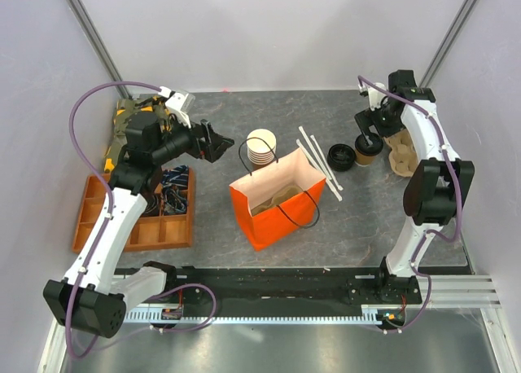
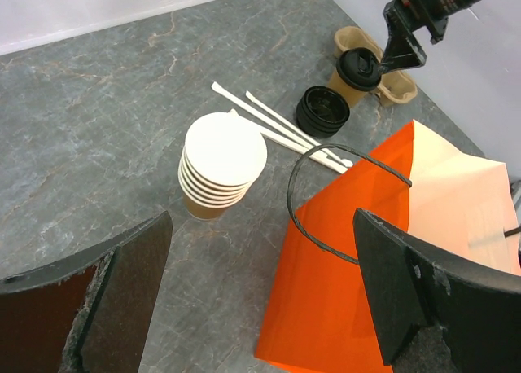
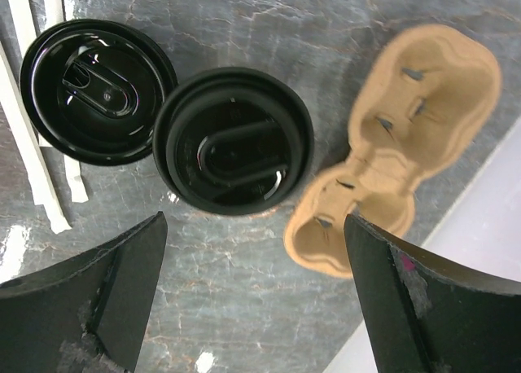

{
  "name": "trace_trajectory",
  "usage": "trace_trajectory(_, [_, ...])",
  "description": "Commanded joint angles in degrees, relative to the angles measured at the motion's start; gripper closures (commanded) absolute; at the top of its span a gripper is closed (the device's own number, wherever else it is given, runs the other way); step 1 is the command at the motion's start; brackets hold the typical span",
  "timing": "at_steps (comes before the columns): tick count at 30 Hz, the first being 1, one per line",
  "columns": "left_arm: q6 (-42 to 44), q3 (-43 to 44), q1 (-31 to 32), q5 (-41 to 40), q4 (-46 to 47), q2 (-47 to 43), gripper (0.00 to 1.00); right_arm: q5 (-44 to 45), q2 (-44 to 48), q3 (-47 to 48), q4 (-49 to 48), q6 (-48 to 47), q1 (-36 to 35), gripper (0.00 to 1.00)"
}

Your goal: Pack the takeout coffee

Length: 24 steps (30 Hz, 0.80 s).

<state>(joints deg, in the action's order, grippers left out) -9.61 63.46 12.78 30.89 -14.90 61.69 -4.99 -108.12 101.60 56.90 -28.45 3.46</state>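
Right wrist view is centred on the takeout coffee (image 3: pixel 232 141), stood near the far right corner of the desk (image 3: pixel 269 23), with the right pincer (image 3: pixel 254 226) held apart above it, seemingly for a grasp, and the left pincer (image 2: pixel 262 226) held spread beside the orange bag (image 2: pixel 326 308).

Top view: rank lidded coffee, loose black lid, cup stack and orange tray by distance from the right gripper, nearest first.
1. takeout coffee: directly under the right gripper, far right.
2. loose black lid: just left of the coffee.
3. cup stack: mid-table.
4. orange tray: far left side.
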Motion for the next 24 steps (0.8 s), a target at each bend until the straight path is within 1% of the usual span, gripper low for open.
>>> trace_trajectory(1, [-1.4, 2.6, -0.5, 2.0, 0.0, 0.4, 0.00, -2.8, -1.6, 0.2, -1.4, -1.6, 0.1, 0.02])
trace_trajectory(8, [-1.6, 2.8, -0.6, 2.9, 0.7, 1.8, 0.00, -4.6, -3.0, -0.4, -1.5, -0.4, 0.1, 0.02])
trace_trajectory(18, [-1.6, 3.3, -0.6, 4.0, 1.5, 3.1, 0.01, -4.2, -3.6, -1.5, -4.0, 1.2, 0.4, 0.02])
trace_trajectory(24, [-1.7, 3.3, -0.6, 4.3, 1.4, 3.3, 0.01, -5.0, -2.8, -3.0, -6.2, 2.3, 0.5, 0.05])
